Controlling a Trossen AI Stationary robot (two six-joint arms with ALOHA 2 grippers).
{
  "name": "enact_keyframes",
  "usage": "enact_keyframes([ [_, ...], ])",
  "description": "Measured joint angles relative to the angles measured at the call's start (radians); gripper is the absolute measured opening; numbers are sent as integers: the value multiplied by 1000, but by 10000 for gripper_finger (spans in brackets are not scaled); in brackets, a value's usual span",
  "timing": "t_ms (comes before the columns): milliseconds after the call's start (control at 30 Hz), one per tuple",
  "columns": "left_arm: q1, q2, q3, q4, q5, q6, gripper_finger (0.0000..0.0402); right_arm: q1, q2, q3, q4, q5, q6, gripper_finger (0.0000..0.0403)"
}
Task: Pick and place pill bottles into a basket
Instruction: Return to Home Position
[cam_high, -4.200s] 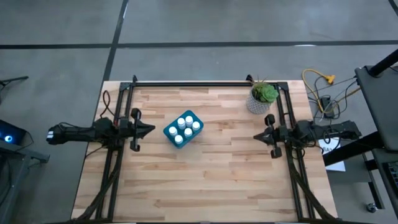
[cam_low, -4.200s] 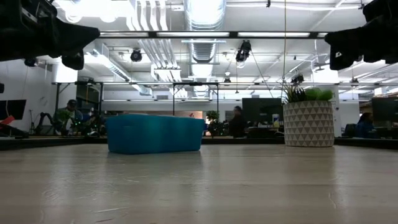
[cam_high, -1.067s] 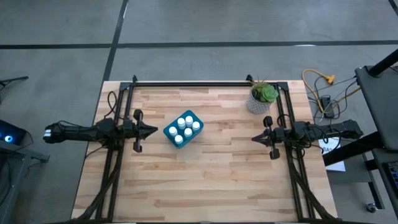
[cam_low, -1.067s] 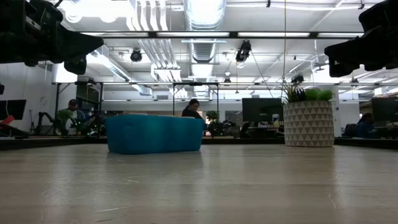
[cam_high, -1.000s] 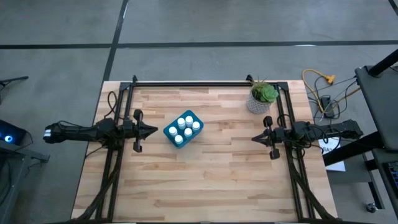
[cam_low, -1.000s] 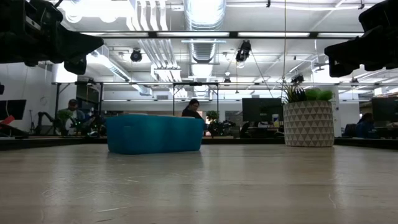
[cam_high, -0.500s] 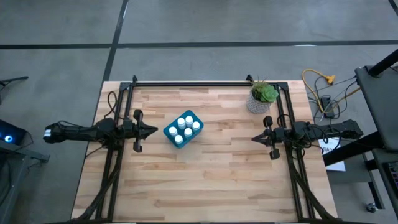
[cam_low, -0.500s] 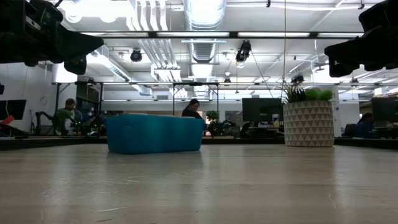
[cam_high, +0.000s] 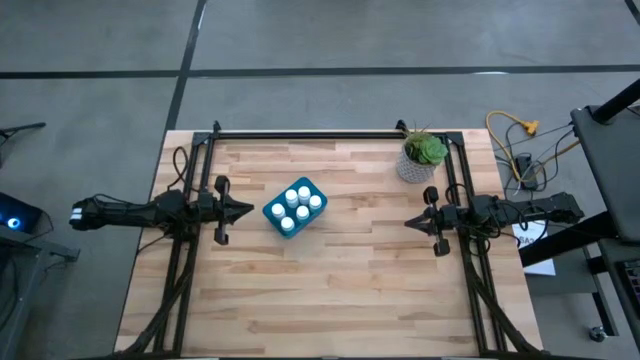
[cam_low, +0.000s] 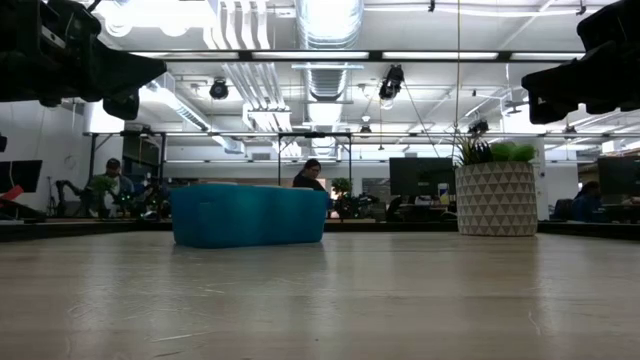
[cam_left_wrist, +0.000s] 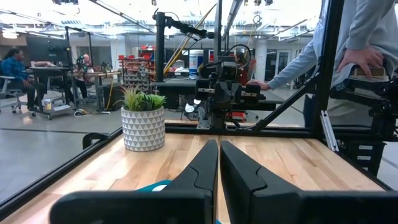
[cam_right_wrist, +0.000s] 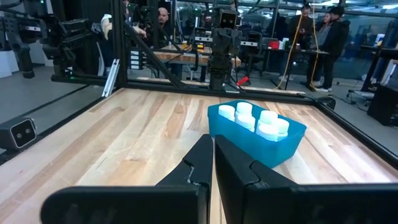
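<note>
Six pill bottles (cam_high: 297, 208) stand upright inside the basket (cam_high: 270, 212), packed in two rows with their round white caps showing. We see none loose on the table (cam_high: 350, 290). The basket sits a little left of the table's middle, turned at an angle to the planks, between the two arms and nearer the left one.

We judge each bottle to be light and stiff — smooth plastic, probably a little slippery, and prone to roll if tipped. The best hold looks to be across the straight body just under the cap, fingers on opposite sides. The basket is teal plastic with rounded corners and plain walls. It seems light enough to slide on the varnished wood if nudged, so any reach into it should come from above.

Both grippers hold nothing. The left gripper (cam_high: 240, 209) hangs above the table's left edge, its fingers pressed nearly together with only a thin slit between them. The right gripper (cam_high: 412, 221) hangs above the right edge, fingers likewise drawn together — just beside the white patterned plant pot (cam_high: 418, 165) and well apart from the basket. By our judgement, the placing is done.
</note>
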Motion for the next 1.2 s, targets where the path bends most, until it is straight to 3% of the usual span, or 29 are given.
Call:
enact_keyframes([
  [1200,0,1,0,0,0,0,0,0,0,0,0,0,-5,9],
])
